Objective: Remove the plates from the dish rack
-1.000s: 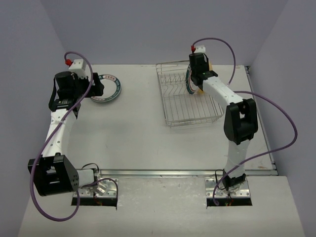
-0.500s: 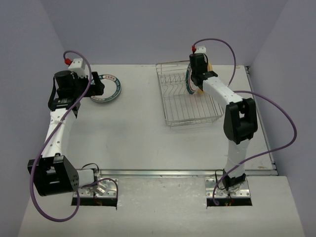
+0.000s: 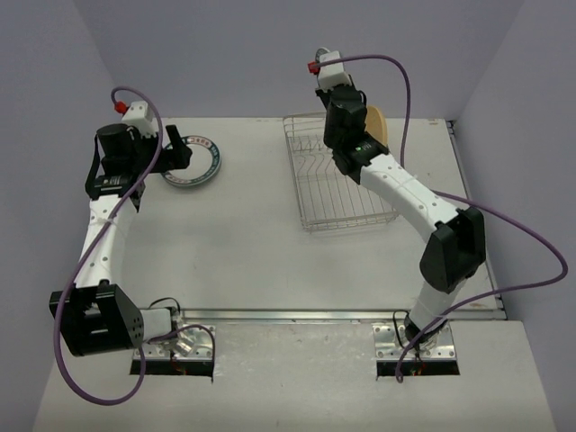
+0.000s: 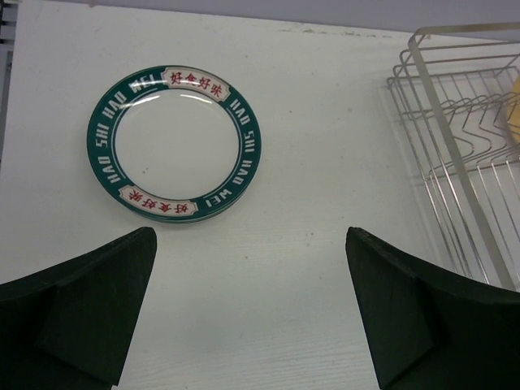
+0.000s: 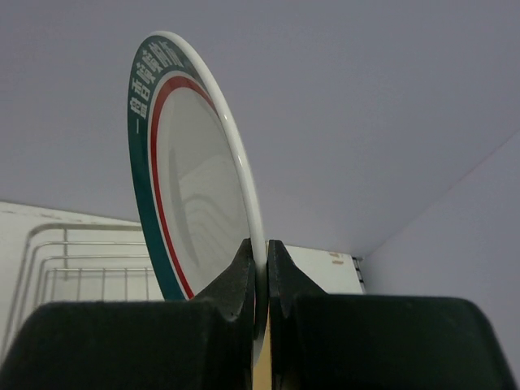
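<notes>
We see a white table (image 3: 270, 234) bearing a plate (image 3: 191, 162) at far left and a rack (image 3: 346, 193) at far right.

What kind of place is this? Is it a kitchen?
Probably a robot test booth, not a kitchen: a white table walled by plain panels, left arm and right arm bolted at its edge, plus a wire dish rack.
</notes>
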You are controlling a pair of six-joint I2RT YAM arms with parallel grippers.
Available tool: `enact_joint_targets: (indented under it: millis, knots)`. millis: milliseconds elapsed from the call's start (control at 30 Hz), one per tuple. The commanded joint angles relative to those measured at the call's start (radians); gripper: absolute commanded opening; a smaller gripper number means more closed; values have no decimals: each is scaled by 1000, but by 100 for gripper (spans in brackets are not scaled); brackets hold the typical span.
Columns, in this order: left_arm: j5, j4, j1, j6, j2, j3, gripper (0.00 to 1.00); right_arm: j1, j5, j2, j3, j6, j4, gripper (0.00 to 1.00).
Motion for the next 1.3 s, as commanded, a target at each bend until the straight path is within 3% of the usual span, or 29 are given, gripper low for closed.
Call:
enact_joint_targets:
  millis: [0,33,100,300,433,533,700,933,1033,1267]
  knots:
    - [159,38,-8,-51,-60,48,100,14,-67,-117,6,27,96,0]
    - [233,57,-6,-67,-72,38,100,12,-70,-139,1,84,26,0]
    - [460,198,-6,-171,-114,-35,100,12,-285,-211,-16,208,-175,0]
    - [642,362,-19,-354,-141,-105,96,12,-798,-292,-84,467,-421,0]
    - [643,350,-50,-326,-138,-134,93,13,-1055,-300,-127,537,-455,0]
    - [629,305,-77,-282,-133,-138,93,14,-1154,-297,-153,569,-452,0]
    - [566,201,-126,-199,-112,-149,91,17,-1274,-295,-194,614,-432,0]
    - [512,113,-176,-98,-75,-129,80,18,-1371,-280,-190,636,-424,0]
    - [500,78,-179,-52,-56,-120,68,18,-1381,-265,-169,633,-436,0]
    - [504,69,-179,-9,-65,-132,21,18,-1285,-252,-143,582,-473,0]
